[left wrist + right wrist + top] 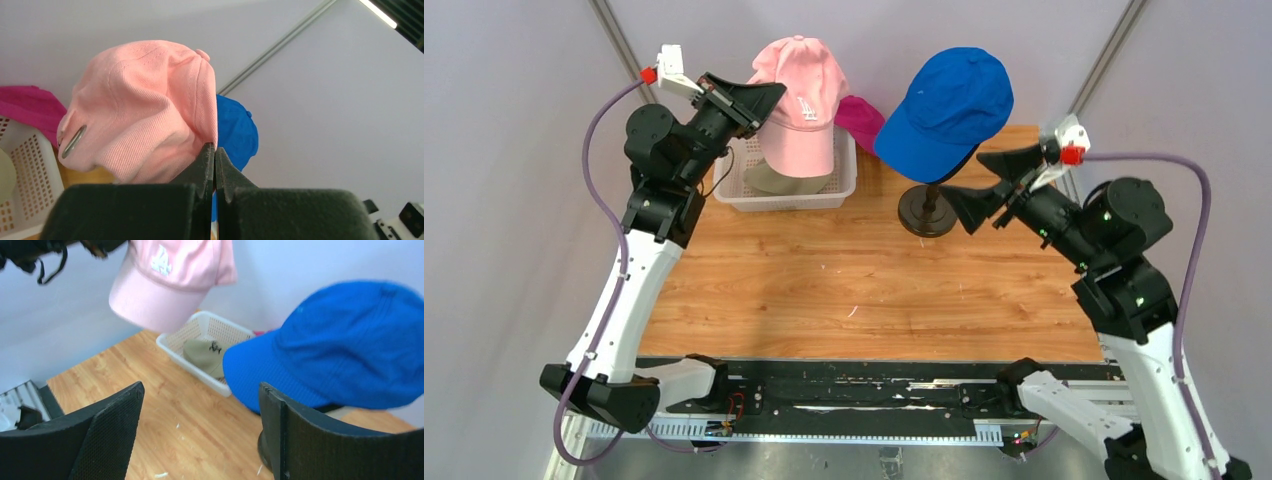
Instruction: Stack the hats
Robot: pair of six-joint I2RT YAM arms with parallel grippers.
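Right up against the left wrist lens, the left gripper has its fingers pressed together on a thin fold at the edge of the pink cap. The cap hangs in the air from that pinch, above the white perforated basket. The right gripper holds nothing. Its fingers are spread wide, just beside the blue cap, which sits on top of the dark stand.

My main worry is the pinch. It bites so little fabric that a quick swing could pull the cap free and drop it short of the stack. The cap also dangles loosely, so its bill could catch the blue cap and drag it off, or rock the stand. The right fingers are close enough to the stand's post that a careless move could tip it.

The basket holds the khaki cap, lying flat on the bottom. The magenta cap is at the basket's far right corner, and I cannot tell whether it rests on the rim or on the table behind it.
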